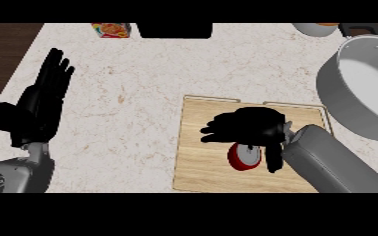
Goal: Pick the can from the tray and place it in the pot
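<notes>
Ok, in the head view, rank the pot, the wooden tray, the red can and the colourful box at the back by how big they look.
Largest to smallest as they appear:
1. wooden tray
2. pot, though cut off by the right edge, so it may really rival the tray
3. red can, partly hidden under the right hand
4. colourful box, partly cut off; close to the can, so unsure

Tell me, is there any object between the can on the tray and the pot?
Nothing visible blocks that path. The red can lies on the wooden tray under the right hand. The pot stands to the upper right, past the tray's edge, with only bare counter between.
</notes>
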Motion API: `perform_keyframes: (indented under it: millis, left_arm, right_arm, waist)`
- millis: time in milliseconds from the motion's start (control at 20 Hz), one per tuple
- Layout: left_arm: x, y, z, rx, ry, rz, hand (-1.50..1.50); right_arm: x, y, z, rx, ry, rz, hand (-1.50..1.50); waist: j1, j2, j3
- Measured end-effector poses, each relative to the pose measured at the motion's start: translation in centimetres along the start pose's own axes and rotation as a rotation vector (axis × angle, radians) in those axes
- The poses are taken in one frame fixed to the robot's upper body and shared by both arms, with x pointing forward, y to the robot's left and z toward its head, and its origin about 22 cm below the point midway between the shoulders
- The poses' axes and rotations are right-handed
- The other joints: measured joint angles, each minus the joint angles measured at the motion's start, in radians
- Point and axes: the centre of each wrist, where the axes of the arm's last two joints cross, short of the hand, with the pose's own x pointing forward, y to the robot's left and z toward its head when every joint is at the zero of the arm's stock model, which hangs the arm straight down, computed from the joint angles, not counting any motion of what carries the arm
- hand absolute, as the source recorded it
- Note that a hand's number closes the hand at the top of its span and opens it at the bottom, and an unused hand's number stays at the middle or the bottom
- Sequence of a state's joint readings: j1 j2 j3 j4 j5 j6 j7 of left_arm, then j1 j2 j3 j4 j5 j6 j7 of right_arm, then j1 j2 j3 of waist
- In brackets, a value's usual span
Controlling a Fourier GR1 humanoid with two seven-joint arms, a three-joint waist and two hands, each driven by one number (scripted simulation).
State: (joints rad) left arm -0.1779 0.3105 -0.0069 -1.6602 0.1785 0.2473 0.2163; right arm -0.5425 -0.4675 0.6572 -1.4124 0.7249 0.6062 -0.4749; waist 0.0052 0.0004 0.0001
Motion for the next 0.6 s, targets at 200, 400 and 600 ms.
perform_keyframes:
  millis: [200, 400, 600]
  left_arm:
    - [-0.6, 0.4, -0.4, 0.008, -0.001, 0.001, 0.0]
    - [0.0, 0.6, -0.5, 0.004, -0.002, 0.0, 0.0]
    - [-0.1, 0.4, -0.5, 0.003, 0.001, 0.003, 0.0]
  right_arm:
    - [-0.2, 0.7, -1.3, 0.005, 0.006, -0.007, 1.5]
    - [-0.5, 1.3, -1.6, 0.013, -0.055, 0.071, 1.5]
    - [-0.5, 1.8, -1.4, -0.013, -0.101, 0.116, 1.5]
  waist:
    - [-0.001, 0.0, 0.0]
    - [0.002, 0.0, 0.0]
    - [0.001, -0.004, -0.001]
